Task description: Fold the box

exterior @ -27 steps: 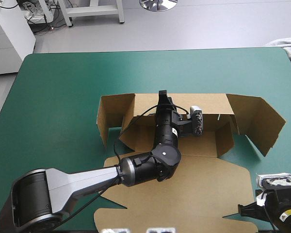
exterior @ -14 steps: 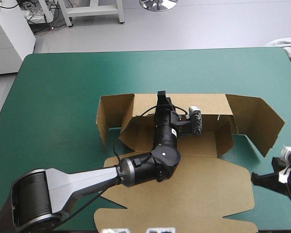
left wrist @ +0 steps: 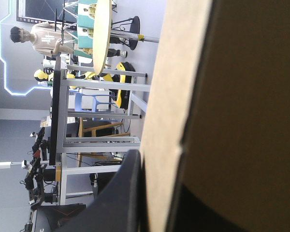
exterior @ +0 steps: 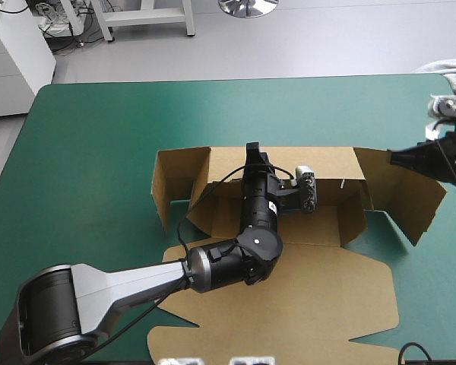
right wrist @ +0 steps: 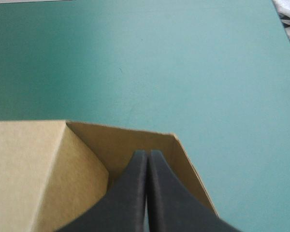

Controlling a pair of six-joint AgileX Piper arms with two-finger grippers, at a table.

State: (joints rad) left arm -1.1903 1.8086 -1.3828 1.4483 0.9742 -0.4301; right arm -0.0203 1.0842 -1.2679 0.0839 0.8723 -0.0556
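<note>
Right gripper [exterior: 396, 158]: clenched on nothing, its fingers meeting in one arch. You are bringing it from the near right corner of the teal-green cover [exterior: 99, 137] up to the right flap [exterior: 410, 194]. Whether the tip touches the board cannot be told.
Left gripper [exterior: 252, 151]: unmoved, pinching the rear wall [exterior: 327, 162], with board between its fingers.
Box [exterior: 289, 293]: mid-table, walls raised, lid flat on the near side.
Meaning: your approach is still under way. Pushing the right flap inward is probably next, and that fold is not yet begun.
</note>
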